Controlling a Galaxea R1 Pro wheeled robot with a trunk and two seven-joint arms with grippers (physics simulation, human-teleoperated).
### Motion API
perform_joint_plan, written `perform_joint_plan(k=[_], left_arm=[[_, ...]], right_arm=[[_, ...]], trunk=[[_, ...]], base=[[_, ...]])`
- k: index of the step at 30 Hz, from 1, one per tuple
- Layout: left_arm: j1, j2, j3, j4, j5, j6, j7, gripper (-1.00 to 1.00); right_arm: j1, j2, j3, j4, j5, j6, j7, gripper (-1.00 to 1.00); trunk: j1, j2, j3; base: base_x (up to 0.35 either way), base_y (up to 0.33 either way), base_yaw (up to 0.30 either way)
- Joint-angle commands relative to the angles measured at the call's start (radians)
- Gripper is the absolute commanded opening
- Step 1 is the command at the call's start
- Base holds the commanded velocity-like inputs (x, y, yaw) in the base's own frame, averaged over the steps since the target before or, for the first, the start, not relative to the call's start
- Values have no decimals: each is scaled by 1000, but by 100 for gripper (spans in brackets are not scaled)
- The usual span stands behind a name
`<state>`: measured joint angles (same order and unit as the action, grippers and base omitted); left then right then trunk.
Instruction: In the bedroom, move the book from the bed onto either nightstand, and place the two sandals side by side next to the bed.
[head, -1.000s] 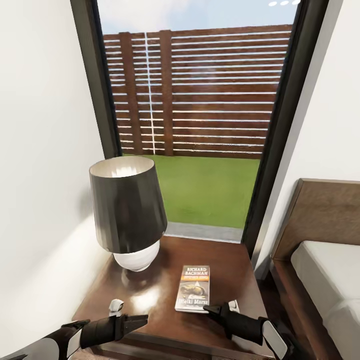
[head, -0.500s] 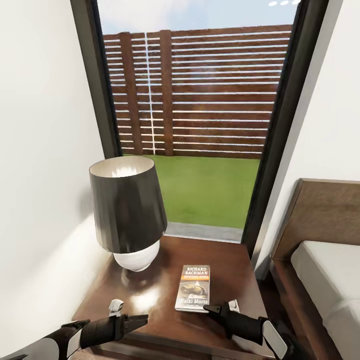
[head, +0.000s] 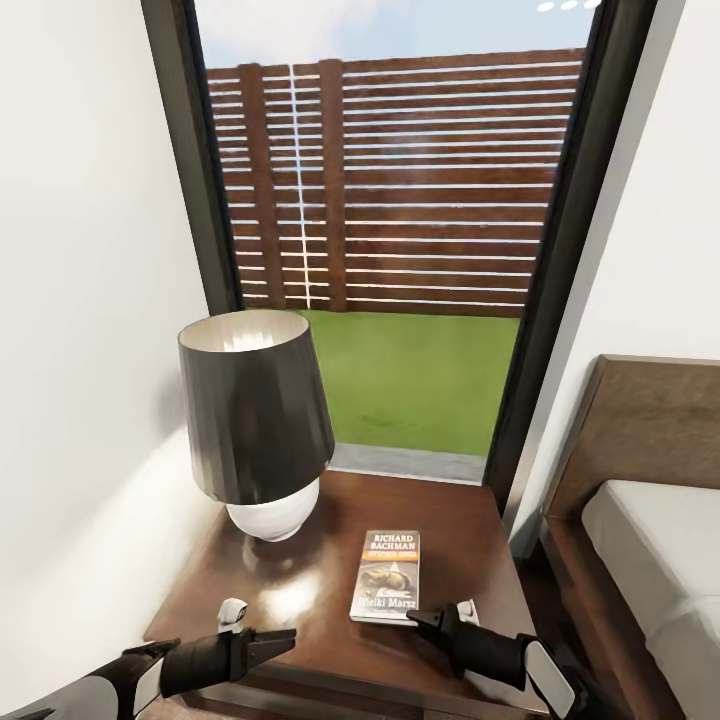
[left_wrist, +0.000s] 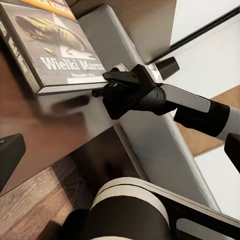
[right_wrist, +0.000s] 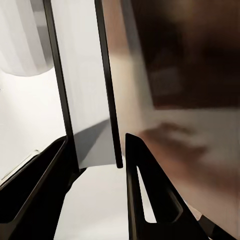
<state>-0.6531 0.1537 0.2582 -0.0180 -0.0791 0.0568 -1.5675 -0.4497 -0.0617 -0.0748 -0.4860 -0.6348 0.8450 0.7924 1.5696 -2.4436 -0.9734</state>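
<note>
Right gripper (head: 425, 622): tips grip the near short edge of the book (head: 388, 576), at its bed-side corner. In the right wrist view its fingers (right_wrist: 145, 200) have the book between them, so I log it as holding the book.

Left gripper (head: 282, 636): over the near edge of the nightstand (head: 455, 525), on the lamp (head: 256, 420) side of the book and clearly farther from it than the right. I cannot tell how its jaws stand.

The book is held just above the nightstand, cover up, between lamp and bed (head: 655, 545). Its long axis runs from the near edge toward the window (head: 390, 180).

My judgement: the book leg is not done yet. Sandals still to find. Right arm needs to set the book down on the nightstand and let go, then back straight off, so as not to nudge it.
</note>
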Motion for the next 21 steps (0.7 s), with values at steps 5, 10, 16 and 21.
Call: perform_joint_plan(k=[5,10,16,21], left_arm=[[0,0,7,0,-8,6,-3,100],[0,0,7,0,-8,6,-3,100],[0,0,7,0,-8,6,-3,100],[0,0,7,0,-8,6,-3,100]], right_arm=[[-1,0,-3,0,1,5,4,-100],[0,0,-4,0,0,4,7,-100],[-1,0,-6,0,0,3,8,-100],[0,0,-7,0,0,3,8,-100]], trunk=[[0,0,-1],[0,0,-1],[0,0,-1],[0,0,-1]], base=[[0,0,0],[0,0,0],[0,0,0],[0,0,0]])
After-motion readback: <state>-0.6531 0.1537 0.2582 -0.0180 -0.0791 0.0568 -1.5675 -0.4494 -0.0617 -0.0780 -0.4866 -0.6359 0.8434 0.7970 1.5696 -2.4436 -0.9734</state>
